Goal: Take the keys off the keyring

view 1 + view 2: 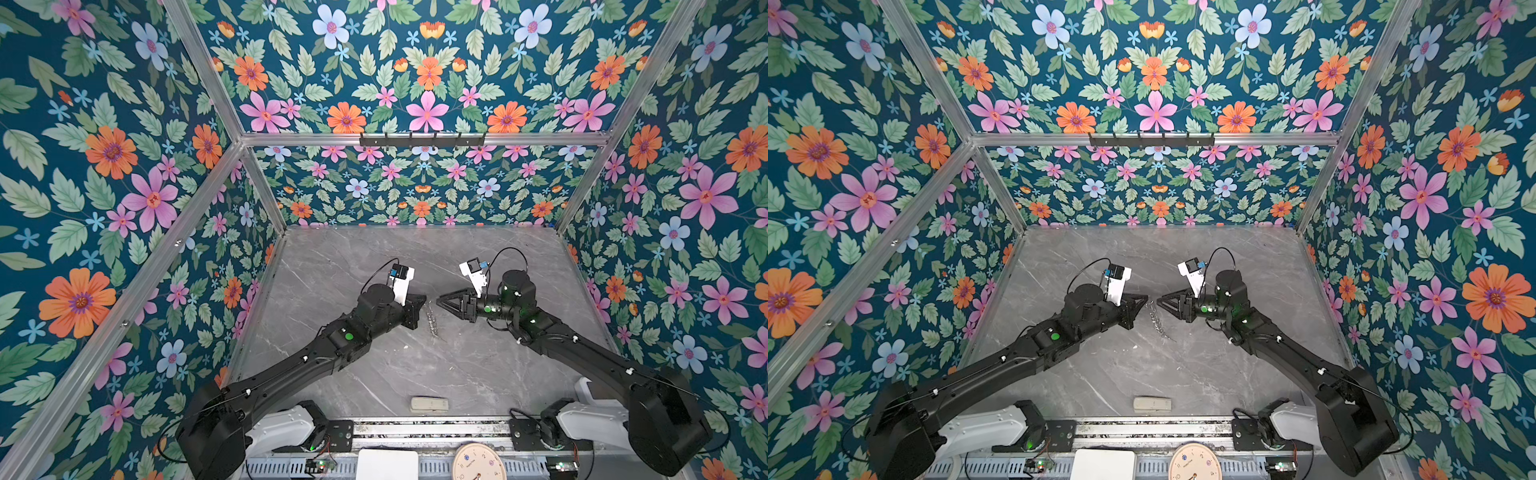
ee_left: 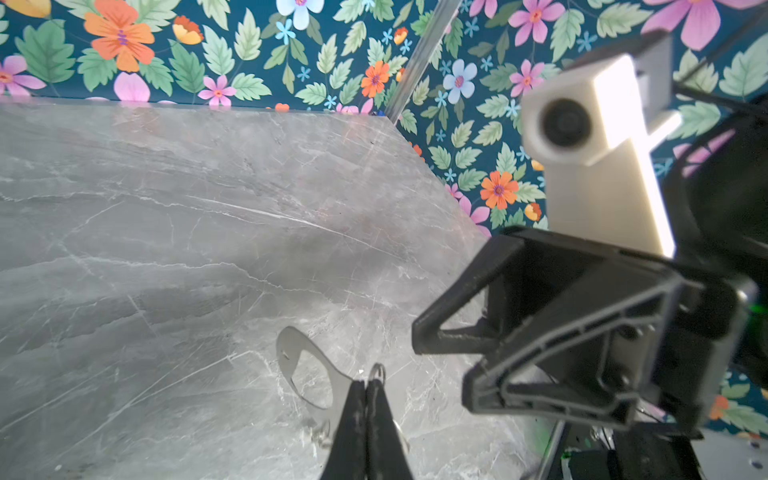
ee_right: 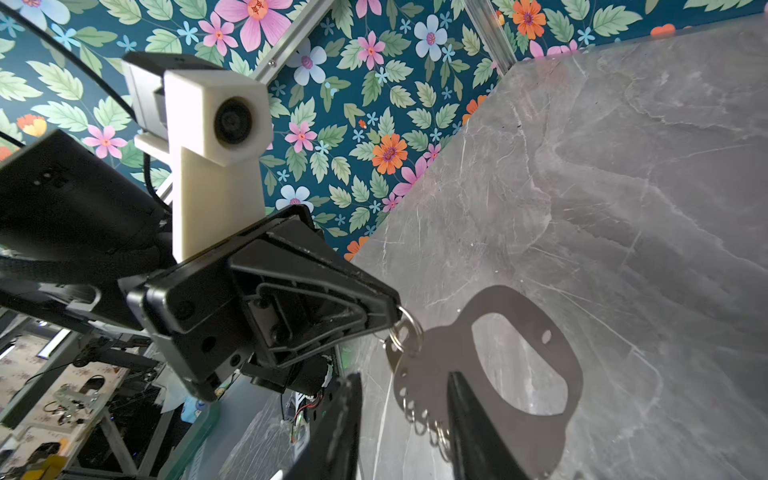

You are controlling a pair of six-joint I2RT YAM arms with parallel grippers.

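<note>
Well, my left gripper point(image 3: 395, 309) was pinched tight on the small ring point(image 3: 409, 328) of the keyring point(image 3: 440, 349), its two fingers pressed together with the wire loop poking out past their tips; my left wrist view showed the same grip. From that ring the flat grey oval loop point(image 3: 575, 374) hung free, with the marble tabletop point(image 1: 374, 374) visible through its opening, and the short chain point(image 3: 424, 419) trailed away from the plate's edge. My right gripper point(image 1: 439, 301) faced the left one tip to tip near the middle of the table, close to it but not touching. Its fingers point(image 3: 469, 415) stood partly apart, one on each side of the chain, and in the right wrist view one of them crossed in front of the grey loop. I could not tell whether either finger touched the metal. In both top views the whole keyring showed only as a thin silvery strand between my two grippers, running from the left tip towards the near edge. I could not pick out the keys in it, nor tell whether its lower end lay on the marble. A pale beige block point(image 1: 429, 404) sat well apart at the near edge of the table.
</note>
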